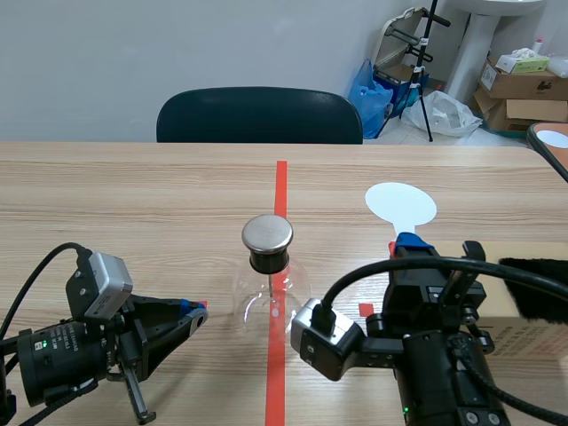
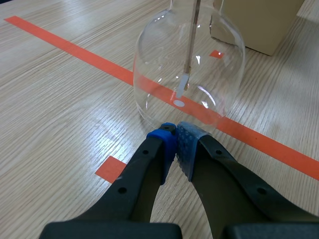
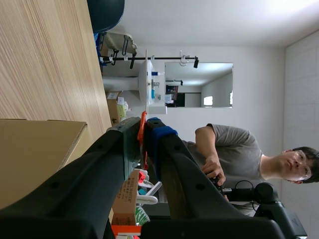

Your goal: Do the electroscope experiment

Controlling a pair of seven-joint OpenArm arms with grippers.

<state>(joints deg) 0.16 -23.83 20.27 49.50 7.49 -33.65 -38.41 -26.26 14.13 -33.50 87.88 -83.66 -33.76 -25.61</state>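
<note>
The electroscope [image 1: 269, 275] is a clear glass flask with a black stopper and a round metal cap [image 1: 267, 232], standing on the orange tape line at mid table. Seen from the left wrist, its inner rod and pale leaf [image 2: 183, 83] hang inside the flask [image 2: 219, 59]. My left gripper [image 1: 197, 312] lies low on the table, shut on nothing, with its tips [image 2: 175, 132] just short of the flask's base. My right gripper [image 1: 410, 241] is to the right of the flask, rolled on its side and shut [image 3: 144, 124] on the orange handle of a white disc paddle [image 1: 401, 204], which points away from me.
A cardboard box [image 1: 524, 328] lies at the right near edge with a black furry piece [image 1: 537, 288] on it. A dark chair [image 1: 259, 115] stands behind the table. In the right wrist view a person [image 3: 234, 149] sits off to the side in the room.
</note>
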